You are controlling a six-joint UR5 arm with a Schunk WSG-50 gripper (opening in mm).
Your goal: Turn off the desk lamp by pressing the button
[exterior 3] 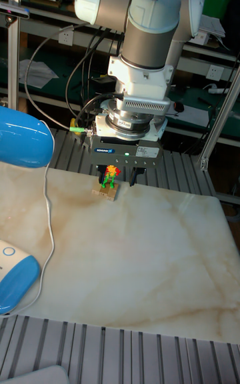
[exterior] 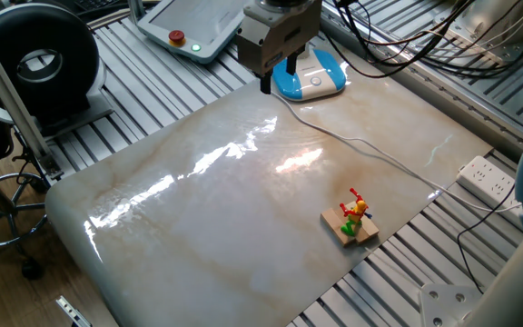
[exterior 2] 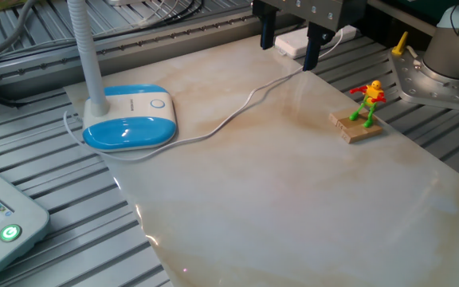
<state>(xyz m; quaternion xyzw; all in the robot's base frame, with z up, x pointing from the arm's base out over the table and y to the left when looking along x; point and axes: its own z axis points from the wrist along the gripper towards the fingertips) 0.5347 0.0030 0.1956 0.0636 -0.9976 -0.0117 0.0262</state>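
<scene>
The desk lamp stands at the marble slab's corner, its glossy blue-and-white base (exterior: 311, 74) (exterior 2: 130, 119) (exterior 3: 13, 277) carrying a slim white neck (exterior 2: 86, 56). On the base's white end sits the button (exterior: 315, 82) (exterior 2: 158, 103) (exterior 3: 7, 251), small and round. My gripper (exterior: 278, 76) (exterior 2: 290, 46) (exterior 3: 119, 176) hangs above the slab, apart from the lamp, fingers pointing down. It is open, with a clear gap and nothing between the dark fingertips (exterior 2: 312, 54). The lamp's blue head (exterior 3: 23, 137) shows only in the tall fixed view.
The lamp's thin white cord (exterior: 361, 145) (exterior 2: 237, 112) runs across the slab to a power strip (exterior: 487, 180). A small toy figure on a wooden block (exterior: 352, 221) (exterior 2: 363, 112) stands near one edge. A white pendant with a red knob (exterior: 193, 27) lies beyond the slab.
</scene>
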